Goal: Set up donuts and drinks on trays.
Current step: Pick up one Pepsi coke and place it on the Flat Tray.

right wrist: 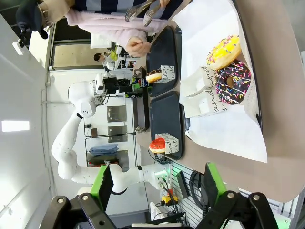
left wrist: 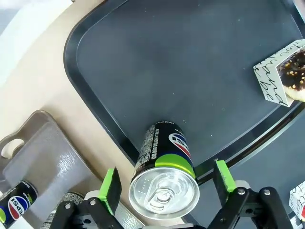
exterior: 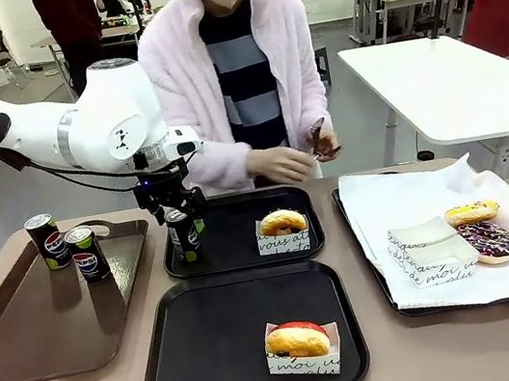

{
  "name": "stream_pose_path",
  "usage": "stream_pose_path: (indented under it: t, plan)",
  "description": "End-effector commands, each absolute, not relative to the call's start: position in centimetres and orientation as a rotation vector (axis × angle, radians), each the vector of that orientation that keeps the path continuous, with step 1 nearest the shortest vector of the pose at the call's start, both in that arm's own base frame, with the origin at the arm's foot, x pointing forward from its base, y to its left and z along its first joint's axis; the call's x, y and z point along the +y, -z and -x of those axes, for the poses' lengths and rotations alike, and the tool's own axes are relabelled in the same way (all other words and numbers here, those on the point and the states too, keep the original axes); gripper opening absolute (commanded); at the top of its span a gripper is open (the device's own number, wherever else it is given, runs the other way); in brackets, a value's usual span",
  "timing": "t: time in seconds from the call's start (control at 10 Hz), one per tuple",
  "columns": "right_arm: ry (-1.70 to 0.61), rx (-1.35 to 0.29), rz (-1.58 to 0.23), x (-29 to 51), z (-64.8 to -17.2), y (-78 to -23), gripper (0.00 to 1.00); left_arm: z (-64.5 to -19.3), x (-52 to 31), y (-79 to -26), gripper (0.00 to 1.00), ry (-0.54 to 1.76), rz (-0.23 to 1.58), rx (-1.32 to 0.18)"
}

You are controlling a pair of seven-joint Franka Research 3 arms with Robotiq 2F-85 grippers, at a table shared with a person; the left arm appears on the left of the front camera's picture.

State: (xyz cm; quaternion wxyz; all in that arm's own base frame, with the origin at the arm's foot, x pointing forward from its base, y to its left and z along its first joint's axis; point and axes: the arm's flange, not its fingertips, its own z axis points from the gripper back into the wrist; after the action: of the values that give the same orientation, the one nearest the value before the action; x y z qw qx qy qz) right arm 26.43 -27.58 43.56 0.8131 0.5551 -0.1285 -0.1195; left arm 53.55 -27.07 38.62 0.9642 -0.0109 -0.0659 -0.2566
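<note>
On the tabletop (exterior: pixel 390 356), the far black tray (exterior: pixel 245 253) carries a sleeved donut (exterior: pixel 283 229) at its right and a Pepsi can (left wrist: pixel 164 164) upright by its left rim. My left hand (left wrist: pixel 167 183) straddles that can, its pads (left wrist: pixel 110 188) spread wide, clear of both sides. My right hand (right wrist: pixel 157 181) hangs parted and empty.
</note>
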Motion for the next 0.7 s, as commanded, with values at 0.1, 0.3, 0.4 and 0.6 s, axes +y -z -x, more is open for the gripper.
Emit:
stream_pose_path:
  t: [0.1, 0.3, 0.4, 0.6]
  plan:
    - [0.251, -0.286, -1.197, -27.7, -26.4, -43.7, 1.00, -51.6, -26.6, -41.0, 1.00, 0.536, 0.029, -0.111]
    - [0.251, -0.286, -1.197, -27.7, -26.4, -43.7, 1.00, -47.5, -24.1, -44.7, 1.00, 0.596, 0.046, -0.084]
    - [0.251, -0.286, -1.197, -27.7, -26.4, -43.7, 1.00, -45.0, -22.3, -46.3, 1.00, 0.625, 0.073, -0.084]
    - [0.251, -0.286, -1.197, -27.7, -26.4, -43.7, 1.00, -40.6, -18.2, -48.4, 1.00, 0.660, 0.109, -0.085]
